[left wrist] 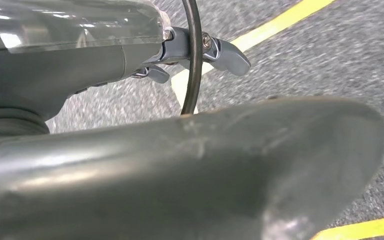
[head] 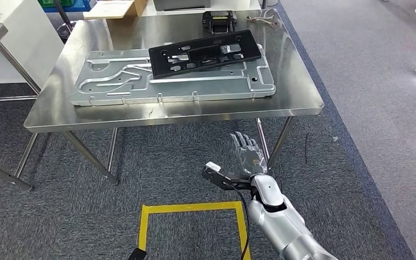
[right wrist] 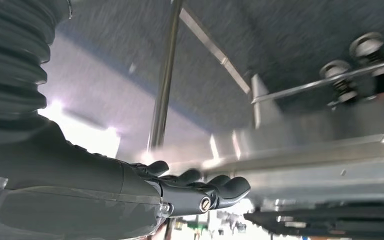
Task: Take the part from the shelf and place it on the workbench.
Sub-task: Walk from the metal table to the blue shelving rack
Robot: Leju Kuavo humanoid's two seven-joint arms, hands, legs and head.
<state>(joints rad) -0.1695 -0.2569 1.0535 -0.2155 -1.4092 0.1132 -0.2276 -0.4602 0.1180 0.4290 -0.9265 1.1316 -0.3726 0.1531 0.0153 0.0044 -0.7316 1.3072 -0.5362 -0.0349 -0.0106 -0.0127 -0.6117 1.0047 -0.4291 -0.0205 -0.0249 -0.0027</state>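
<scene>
In the head view a steel counter fills the upper half of the frame, its legs reaching down onto grey carpet. On it lies a large silver metal plate with raised channels, stretching from the left of the counter to right of centre. The task's thing, a flat black part with cut-out openings, lies tilted across the upper right portion of that plate, its right end near the plate's upper right corner. Beyond it, at the counter's far edge near the top centre of the frame, sits a small black block, and just right of that a small metal piece. A brown box stands behind the counter at the top left.

The right hand shows in the lower centre of the frame, below the counter's near edge and apart from it, fingers stretched out straight and spread, holding nothing. The silver right arm rises to it from the lower right. In the right wrist view the same hand has its dark fingers extended, empty, with the counter's underside beyond them.

In the left wrist view the left hand is seen close against carpet and yellow floor tape; its fingers are loosely bent with nothing between them. A yellow tape square marks the floor at the bottom centre of the head view.
</scene>
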